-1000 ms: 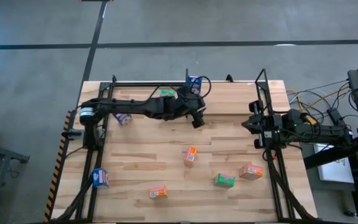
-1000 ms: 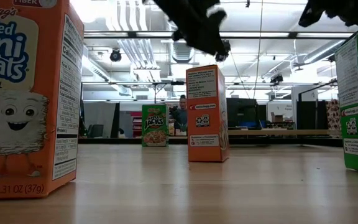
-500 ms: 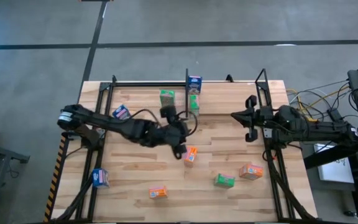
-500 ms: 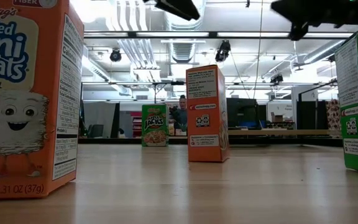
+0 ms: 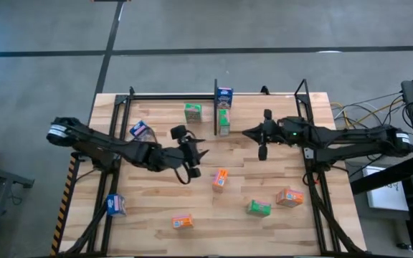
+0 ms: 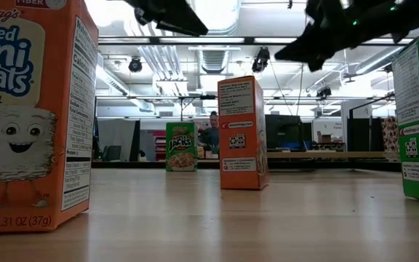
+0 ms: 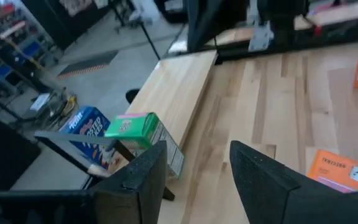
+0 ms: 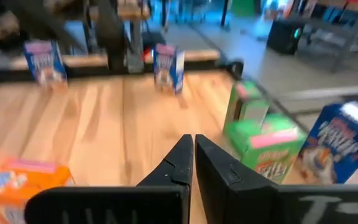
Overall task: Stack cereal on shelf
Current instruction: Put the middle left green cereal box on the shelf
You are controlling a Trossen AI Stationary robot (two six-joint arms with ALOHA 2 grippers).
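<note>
High view: left fingers (image 5: 196, 153), apart and empty, hover mid-counter (image 5: 264, 183) beside an orange box (image 5: 220, 179). Right fingers (image 5: 263, 153), together, hang near the shelf (image 5: 257, 113), where three boxes (image 5: 224, 119) stand; bare wood lies between.

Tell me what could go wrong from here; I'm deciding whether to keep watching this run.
1. The left hand, fingers apart and empty, hangs just beside the upright orange box; a careless approach could tip it rather than grip it.
2. The right hand, shut and empty, has reached toward the middle, close to the green box by the shelf divider; a sweep could knock it over.
3. Both arms near the centre could collide.
</note>
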